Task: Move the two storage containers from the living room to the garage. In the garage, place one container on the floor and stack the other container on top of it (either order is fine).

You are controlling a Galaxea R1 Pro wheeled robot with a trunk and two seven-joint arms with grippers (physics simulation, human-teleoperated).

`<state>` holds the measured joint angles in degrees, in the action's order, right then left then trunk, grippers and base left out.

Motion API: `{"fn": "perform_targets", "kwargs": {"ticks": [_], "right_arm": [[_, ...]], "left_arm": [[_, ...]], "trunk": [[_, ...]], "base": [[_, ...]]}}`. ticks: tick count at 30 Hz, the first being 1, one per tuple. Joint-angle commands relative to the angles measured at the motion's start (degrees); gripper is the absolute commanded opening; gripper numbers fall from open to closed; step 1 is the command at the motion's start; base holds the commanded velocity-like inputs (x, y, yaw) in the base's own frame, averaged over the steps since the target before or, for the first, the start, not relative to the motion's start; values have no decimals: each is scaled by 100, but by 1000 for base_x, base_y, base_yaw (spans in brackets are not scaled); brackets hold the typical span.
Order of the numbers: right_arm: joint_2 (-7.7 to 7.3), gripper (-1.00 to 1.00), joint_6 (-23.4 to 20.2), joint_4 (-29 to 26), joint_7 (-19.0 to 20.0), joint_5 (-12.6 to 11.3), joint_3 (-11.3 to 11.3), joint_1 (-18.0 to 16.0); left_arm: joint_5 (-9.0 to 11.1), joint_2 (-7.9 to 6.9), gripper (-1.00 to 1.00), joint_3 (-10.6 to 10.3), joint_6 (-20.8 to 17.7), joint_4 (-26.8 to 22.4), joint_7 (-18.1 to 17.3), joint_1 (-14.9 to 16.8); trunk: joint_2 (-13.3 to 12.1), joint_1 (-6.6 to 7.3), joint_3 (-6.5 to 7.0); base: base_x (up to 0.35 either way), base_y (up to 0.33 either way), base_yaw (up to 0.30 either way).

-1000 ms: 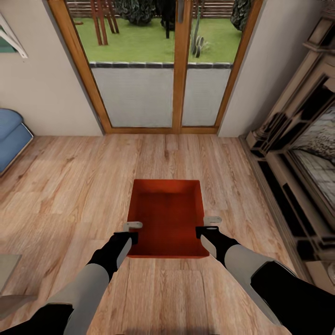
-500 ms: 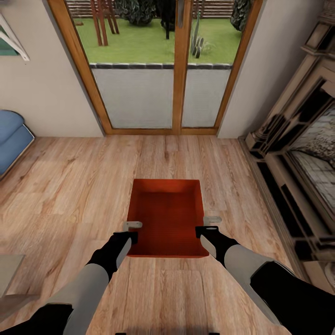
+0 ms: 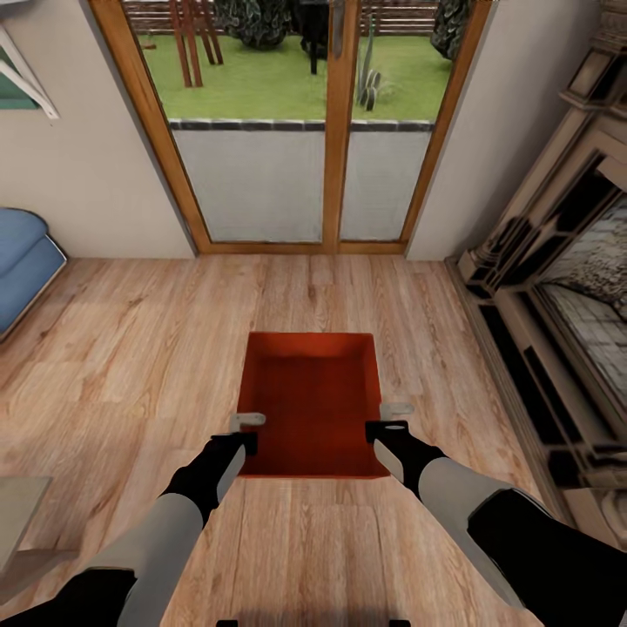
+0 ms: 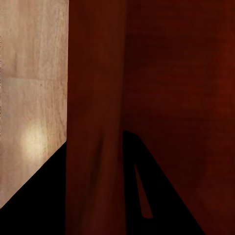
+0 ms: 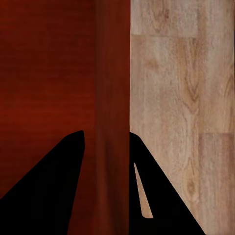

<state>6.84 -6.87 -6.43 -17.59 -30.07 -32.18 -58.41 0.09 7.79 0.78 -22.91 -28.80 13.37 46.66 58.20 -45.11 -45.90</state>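
Observation:
One orange-red storage container (image 3: 313,401) hangs level above the light wood floor of the living room, straight ahead of me in the head view. It is lidless and empty. My left gripper (image 3: 250,432) is shut on its left wall and my right gripper (image 3: 388,420) is shut on its right wall, both near the close end. In the left wrist view the dark fingers of the left gripper (image 4: 95,164) straddle the red wall (image 4: 95,98). The right gripper (image 5: 106,149) clamps the other wall (image 5: 112,73) the same way.
A wood-framed glass door (image 3: 335,131) stands ahead, with lawn beyond it. The fireplace surround (image 3: 557,287) runs along the right. A blue sofa corner (image 3: 22,257) shows at the left, and a pale table corner (image 3: 17,514) at the lower left. Plank floor (image 3: 131,348) lies between.
The whole picture has shifted slightly, so the camera has moved. Both grippers hold the container just as before.

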Motion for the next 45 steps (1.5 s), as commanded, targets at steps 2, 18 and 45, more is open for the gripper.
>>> {"fn": "perform_targets", "kwargs": {"ticks": [2,18,45], "right_arm": [[-3,-100,3,-34,107,109,-474,-3],[2,-100,16,-34,98,116,-473,-4],[10,-100,18,-34,-284,116,-456,-4]], "left_arm": [[26,3,-100,-8,-460,6,34,1],[26,-5,-100,-8,-460,6,34,1],[26,-6,-100,-8,-460,6,34,1]], "trunk": [[-79,44,33],[-720,396,320],[-1803,989,805]], "base": [[0,0,0],[0,0,0],[0,0,0]]}}
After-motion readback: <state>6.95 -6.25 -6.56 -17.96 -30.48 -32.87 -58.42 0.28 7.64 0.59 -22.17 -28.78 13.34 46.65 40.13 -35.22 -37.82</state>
